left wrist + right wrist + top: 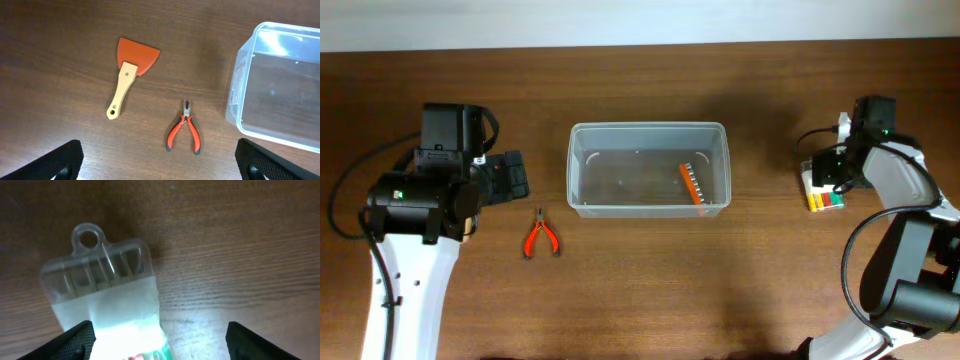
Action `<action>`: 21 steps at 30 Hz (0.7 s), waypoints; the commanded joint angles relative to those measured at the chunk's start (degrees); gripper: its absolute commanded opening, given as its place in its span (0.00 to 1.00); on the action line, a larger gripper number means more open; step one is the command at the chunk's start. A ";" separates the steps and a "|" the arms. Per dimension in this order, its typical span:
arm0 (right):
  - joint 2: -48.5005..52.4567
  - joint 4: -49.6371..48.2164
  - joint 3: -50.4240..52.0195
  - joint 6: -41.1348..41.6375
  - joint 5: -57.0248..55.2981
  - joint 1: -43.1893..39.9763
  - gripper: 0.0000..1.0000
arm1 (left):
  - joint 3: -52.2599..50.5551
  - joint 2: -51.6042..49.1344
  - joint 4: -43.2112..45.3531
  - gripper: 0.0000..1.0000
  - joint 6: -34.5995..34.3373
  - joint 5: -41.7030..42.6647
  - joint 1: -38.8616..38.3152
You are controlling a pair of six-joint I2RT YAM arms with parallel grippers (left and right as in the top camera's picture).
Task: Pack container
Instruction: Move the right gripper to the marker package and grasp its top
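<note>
The clear plastic container (575, 170) stands at the table's middle with an orange strip-shaped tool (692, 184) lying in its right part. Its left end shows in the left wrist view (239, 95). Red-handled pliers (540, 236) lie left of it, also seen in the left wrist view (184, 134). An orange scraper with a wooden handle (131, 70) lies further left, hidden under the arm in the overhead view. My left gripper (160, 167) is open above the bare table just short of the pliers. My right gripper (160, 342) is open over a small clear packet (107, 285).
The packet (823, 196) holds coloured pieces and lies at the table's right side, under my right gripper (835, 172). My left gripper (506, 178) and arm sit at the left. The table's far edge runs along the top.
</note>
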State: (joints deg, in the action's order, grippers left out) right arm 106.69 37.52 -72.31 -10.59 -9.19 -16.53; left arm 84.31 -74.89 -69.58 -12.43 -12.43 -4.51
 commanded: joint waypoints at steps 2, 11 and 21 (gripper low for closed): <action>-0.44 -2.36 3.17 -0.15 -0.26 -0.37 0.84 | 0.00 0.28 -0.04 0.99 0.07 0.20 0.17; -0.48 -2.80 4.15 -1.14 7.28 -0.31 0.84 | 0.00 0.28 -0.04 0.99 0.07 0.20 0.17; -0.70 4.09 -5.01 0.09 7.23 -0.37 0.86 | 0.00 0.28 -0.04 0.99 0.07 0.20 0.17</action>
State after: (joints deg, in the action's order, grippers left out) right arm 106.15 41.19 -73.65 -10.85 -2.68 -16.53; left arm 84.31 -74.89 -69.58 -12.43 -12.43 -4.51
